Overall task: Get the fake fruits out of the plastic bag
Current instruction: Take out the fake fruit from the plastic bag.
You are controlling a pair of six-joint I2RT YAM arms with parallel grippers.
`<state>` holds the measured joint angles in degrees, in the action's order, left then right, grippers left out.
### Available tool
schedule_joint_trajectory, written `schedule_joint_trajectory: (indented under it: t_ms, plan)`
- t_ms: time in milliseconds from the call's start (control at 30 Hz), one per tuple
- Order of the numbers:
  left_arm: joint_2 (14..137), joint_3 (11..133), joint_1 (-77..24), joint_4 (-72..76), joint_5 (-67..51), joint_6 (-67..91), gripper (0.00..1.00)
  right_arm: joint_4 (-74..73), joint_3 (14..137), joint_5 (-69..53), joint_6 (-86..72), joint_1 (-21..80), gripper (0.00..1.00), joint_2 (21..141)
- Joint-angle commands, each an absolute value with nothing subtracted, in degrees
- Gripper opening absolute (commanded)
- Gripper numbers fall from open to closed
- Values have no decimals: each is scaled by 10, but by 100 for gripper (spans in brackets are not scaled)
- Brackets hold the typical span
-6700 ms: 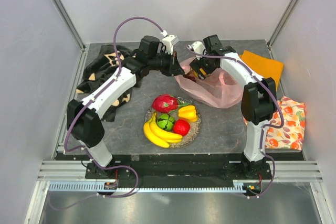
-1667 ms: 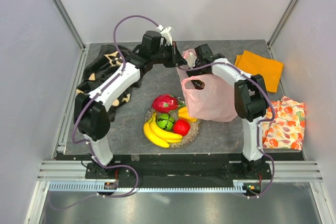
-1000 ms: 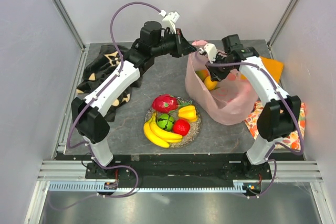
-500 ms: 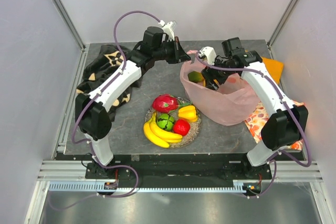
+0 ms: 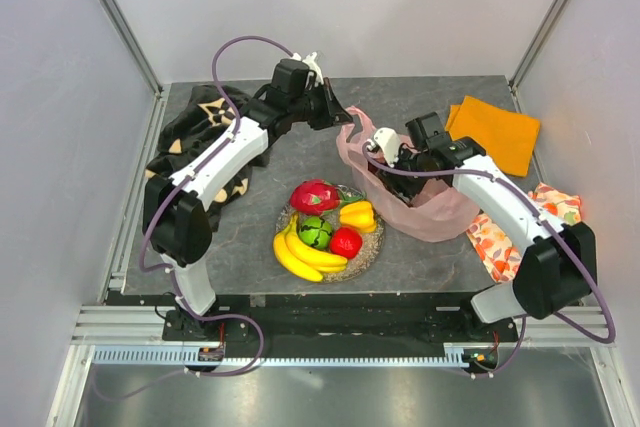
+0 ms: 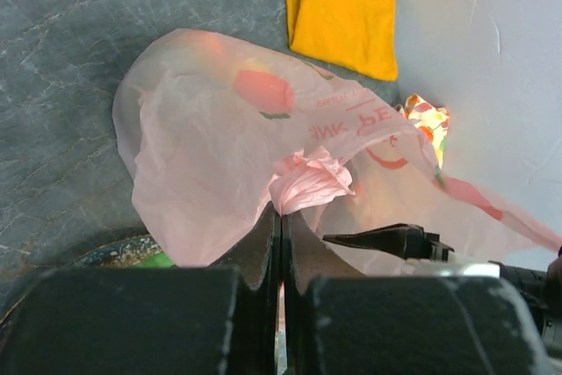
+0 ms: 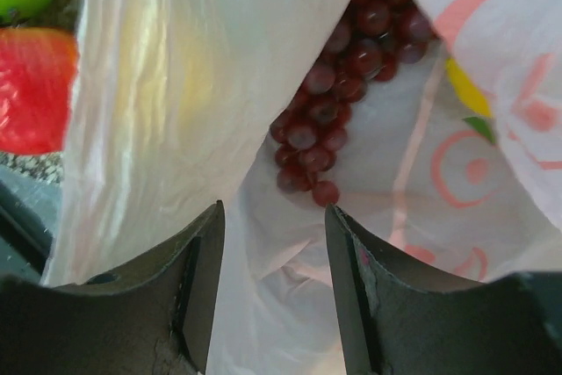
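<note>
The pink plastic bag (image 5: 425,209) lies right of centre on the table. My left gripper (image 5: 337,113) is shut on its bunched rim, and the pinch shows in the left wrist view (image 6: 281,210), with the bag (image 6: 211,147) hanging beyond it. My right gripper (image 5: 386,158) is open inside the bag's mouth. In the right wrist view (image 7: 274,208) dark purple grapes (image 7: 338,94) lie just beyond its tips, and a yellow piece (image 7: 464,87) lies further in. The banana bunch (image 5: 300,255), dragon fruit (image 5: 313,195), green ball (image 5: 316,233), red apple (image 5: 346,242) and a yellow-orange piece (image 5: 358,214) lie outside.
The fruits that are out lie on a round glitter plate (image 5: 374,245) at front centre. An orange cloth (image 5: 492,129) lies at the back right, a floral cloth (image 5: 505,239) at the right edge, and a dark patterned cloth (image 5: 195,132) at the back left. Walls enclose the table.
The bag was already on the table, held at the rim by my left gripper. My right gripper moved toward the front in its mouth. My left gripper stayed at about the same height, still pinching the rim.
</note>
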<state>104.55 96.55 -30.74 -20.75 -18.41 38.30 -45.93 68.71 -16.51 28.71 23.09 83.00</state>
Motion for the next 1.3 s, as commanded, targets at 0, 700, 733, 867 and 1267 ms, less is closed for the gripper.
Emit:
schedule_joint_trajectory:
  t_ms: [0,700,733,867,1267]
  plan:
    - [1046,969,-308,-155,-217,406,2,-384,729,-125,278,225,58,854]
    - [1045,970,-308,-154,-232,367,1,-330,983,-47,173,216,98,1157]
    - [1044,969,-309,-152,-233,367,2,-341,992,-47,164,216,98,1165]
    - [1045,969,-308,-149,-238,366,1,-377,1042,-48,160,215,98,1211]
    - [1042,963,-310,-143,-251,356,2,-417,1047,-18,173,210,98,1224]
